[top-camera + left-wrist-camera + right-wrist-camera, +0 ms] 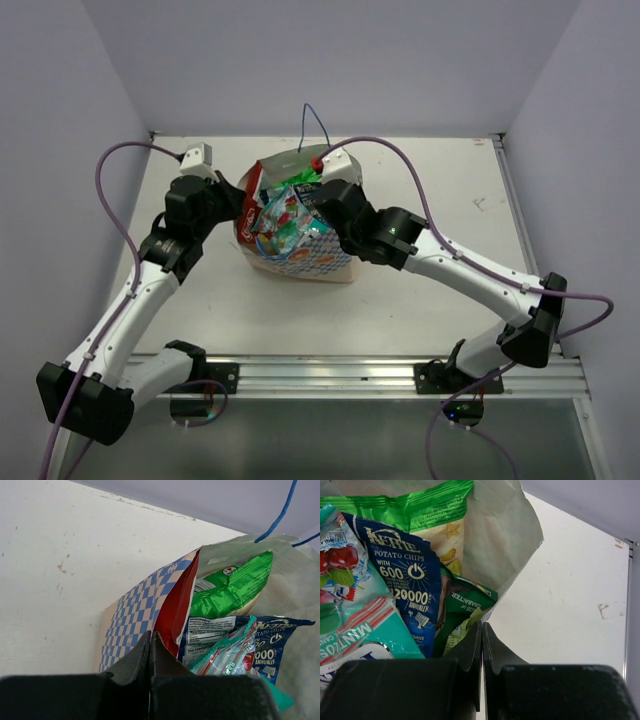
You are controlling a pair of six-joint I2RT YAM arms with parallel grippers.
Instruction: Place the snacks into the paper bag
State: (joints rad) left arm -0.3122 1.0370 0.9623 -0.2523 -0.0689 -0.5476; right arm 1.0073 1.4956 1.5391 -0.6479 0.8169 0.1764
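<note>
Between my two pincers sits the paper bag, snacks stuffed in its mouth. My left gripper is at its nine o'clock rim and my right gripper at three, both pressed together, equally near.

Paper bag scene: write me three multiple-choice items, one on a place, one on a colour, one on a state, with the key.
1. Where is the dark blue Kettle chips packet? A inside the paper bag; B underneath it; C lying well clear of it.
2. What colour are the bag's string handles? A red; B blue; C yellow.
3. How is the right tool? A wide open; B shut; C half open.
Key: A, the packet sits in the bag's mouth; B, blue strings rise from the rim; B, its fingers meet with no gap.
</note>
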